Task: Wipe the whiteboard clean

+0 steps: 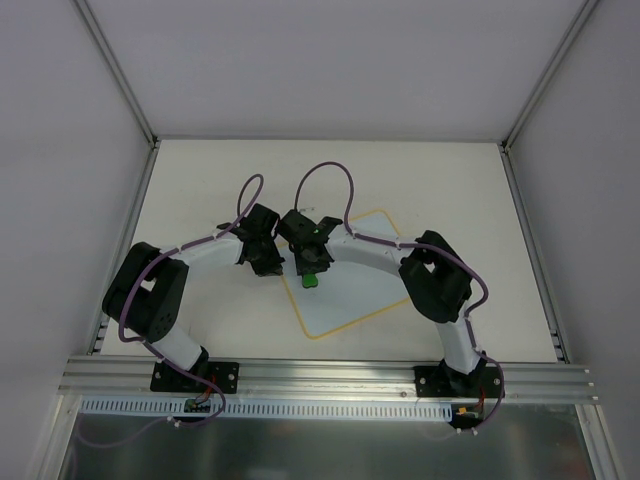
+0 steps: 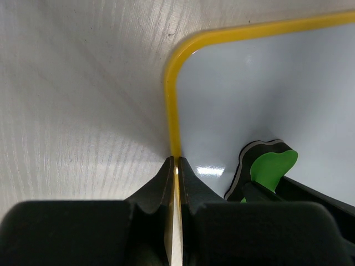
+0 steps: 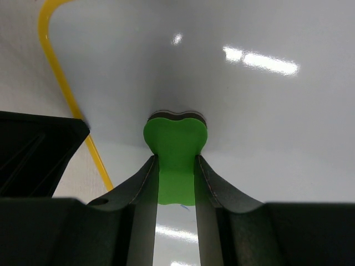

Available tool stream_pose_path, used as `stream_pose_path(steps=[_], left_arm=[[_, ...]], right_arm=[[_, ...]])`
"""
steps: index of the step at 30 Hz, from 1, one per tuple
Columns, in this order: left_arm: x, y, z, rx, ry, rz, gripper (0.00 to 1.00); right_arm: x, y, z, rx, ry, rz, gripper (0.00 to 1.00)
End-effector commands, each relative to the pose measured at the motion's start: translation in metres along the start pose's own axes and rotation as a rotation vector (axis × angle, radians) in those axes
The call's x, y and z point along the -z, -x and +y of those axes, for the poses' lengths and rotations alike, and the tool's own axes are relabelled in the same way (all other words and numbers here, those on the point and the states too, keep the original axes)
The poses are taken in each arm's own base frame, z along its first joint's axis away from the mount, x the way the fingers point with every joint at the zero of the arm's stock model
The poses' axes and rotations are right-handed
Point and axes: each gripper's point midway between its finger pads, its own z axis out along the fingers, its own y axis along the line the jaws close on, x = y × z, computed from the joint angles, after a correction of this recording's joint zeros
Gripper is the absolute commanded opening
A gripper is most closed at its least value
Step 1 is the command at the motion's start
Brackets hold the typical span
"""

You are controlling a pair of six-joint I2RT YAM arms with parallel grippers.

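Note:
The whiteboard (image 1: 352, 292), pale with a thin yellow rim, lies flat and turned at an angle on the tabletop. It also shows in the left wrist view (image 2: 266, 88) and the right wrist view (image 3: 249, 111). My left gripper (image 1: 263, 264) (image 2: 176, 160) is shut, with its tips down on the board's left rim near a rounded corner. My right gripper (image 1: 311, 266) (image 3: 176, 158) is shut on the green eraser (image 1: 311, 281) (image 3: 176, 144), which is pressed flat on the board just right of the left gripper. A tiny blue mark (image 3: 183, 206) shows by the eraser's near edge.
The off-white tabletop (image 1: 200, 200) is closed in by white walls on three sides and an aluminium rail (image 1: 330, 378) at the near edge. Purple cables (image 1: 335, 175) loop above both wrists. The two grippers stand close together.

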Motion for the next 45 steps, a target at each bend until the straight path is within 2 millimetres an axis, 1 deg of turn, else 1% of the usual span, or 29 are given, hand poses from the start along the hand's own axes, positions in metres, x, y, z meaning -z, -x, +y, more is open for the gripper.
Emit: stream_pose_path(steps=[1, 2, 3, 5, 6, 8, 9, 10, 16, 18, 19, 21, 23, 25, 26, 28, 29, 30, 31, 33, 34, 37, 38, 40, 41, 43, 44, 45], left_arm=[[-0.003, -0.014, 0.017, 0.007, 0.06, 0.045, 0.0], [-0.003, -0.014, 0.018, 0.01, 0.061, 0.046, 0.0], [-0.004, -0.013, 0.017, 0.017, 0.062, 0.045, 0.0], [-0.004, -0.012, 0.016, 0.022, 0.06, 0.043, 0.0], [-0.004, -0.012, 0.015, 0.023, 0.058, 0.042, 0.0], [-0.004, -0.007, 0.018, 0.03, 0.074, 0.019, 0.0], [-0.004, -0.006, 0.017, 0.033, 0.072, 0.017, 0.0], [-0.004, -0.005, 0.017, 0.036, 0.072, 0.015, 0.0], [-0.005, -0.001, 0.015, 0.04, 0.07, 0.013, 0.0], [-0.004, -0.001, 0.015, 0.04, 0.069, 0.014, 0.0], [-0.005, 0.0, 0.015, 0.04, 0.069, 0.014, 0.0], [-0.005, -0.001, 0.016, 0.038, 0.07, 0.015, 0.0], [-0.004, -0.001, 0.015, 0.036, 0.067, 0.014, 0.0], [-0.003, -0.001, 0.016, 0.031, 0.064, 0.013, 0.0], [-0.002, 0.0, 0.017, 0.032, 0.067, 0.009, 0.0], [-0.001, -0.001, 0.017, 0.026, 0.063, 0.007, 0.0], [-0.001, 0.0, 0.018, 0.026, 0.064, 0.006, 0.0], [0.0, 0.0, 0.018, 0.023, 0.061, 0.004, 0.0], [0.001, -0.001, 0.017, 0.023, 0.059, 0.005, 0.0], [0.001, 0.0, 0.018, 0.02, 0.059, 0.003, 0.0], [0.001, 0.0, 0.019, 0.02, 0.06, 0.004, 0.0], [0.001, -0.001, 0.02, 0.02, 0.061, 0.008, 0.0], [0.001, -0.001, 0.021, 0.019, 0.062, 0.008, 0.0], [0.001, -0.002, 0.021, 0.015, 0.061, 0.008, 0.0], [0.002, 0.0, 0.02, 0.015, 0.057, 0.002, 0.0], [0.003, 0.001, 0.019, 0.009, 0.054, 0.0, 0.0], [0.004, 0.001, 0.019, 0.006, 0.052, -0.003, 0.0], [0.005, 0.002, 0.018, 0.001, 0.049, -0.006, 0.0]], right_arm=[[-0.01, -0.028, -0.001, 0.018, -0.003, 0.085, 0.14], [-0.011, -0.033, -0.007, 0.015, -0.02, 0.098, 0.14], [-0.006, -0.037, -0.009, 0.019, -0.022, 0.105, 0.14], [-0.002, -0.05, -0.02, 0.035, -0.049, 0.152, 0.14], [0.003, -0.053, -0.022, 0.051, -0.049, 0.159, 0.14], [0.008, -0.065, -0.024, 0.085, -0.039, 0.194, 0.14], [0.009, -0.074, -0.029, 0.105, -0.048, 0.21, 0.14], [0.015, -0.078, -0.028, 0.122, -0.039, 0.213, 0.14], [0.026, -0.114, -0.033, 0.182, -0.008, 0.288, 0.15], [0.031, -0.119, -0.033, 0.189, 0.003, 0.295, 0.15], [0.031, -0.124, -0.036, 0.194, -0.004, 0.305, 0.15], [0.033, -0.125, -0.039, 0.193, -0.008, 0.297, 0.15], [0.032, -0.123, -0.048, 0.195, -0.038, 0.276, 0.14], [0.035, -0.116, -0.055, 0.181, -0.054, 0.246, 0.14], [0.034, -0.108, -0.063, 0.156, -0.073, 0.231, 0.14], [0.036, -0.101, -0.078, 0.128, -0.099, 0.21, 0.14], [0.034, -0.092, -0.092, 0.094, -0.13, 0.192, 0.14], [0.033, -0.092, -0.102, 0.076, -0.147, 0.193, 0.14], [0.034, -0.082, -0.113, 0.033, -0.154, 0.174, 0.14], [0.034, -0.076, -0.128, -0.009, -0.171, 0.163, 0.14], [0.034, -0.071, -0.141, -0.045, -0.183, 0.157, 0.14], [0.036, -0.064, -0.16, -0.077, -0.21, 0.144, 0.14], [0.037, -0.061, -0.17, -0.098, -0.22, 0.141, 0.14], [0.038, -0.057, -0.179, -0.123, -0.224, 0.134, 0.14], [0.038, -0.054, -0.187, -0.154, -0.221, 0.139, 0.14], [0.044, -0.044, -0.193, -0.173, -0.196, 0.104, 0.13], [0.048, -0.037, -0.201, -0.2, -0.199, 0.088, 0.13], [0.058, -0.027, -0.206, -0.214, -0.187, 0.044, 0.13]])
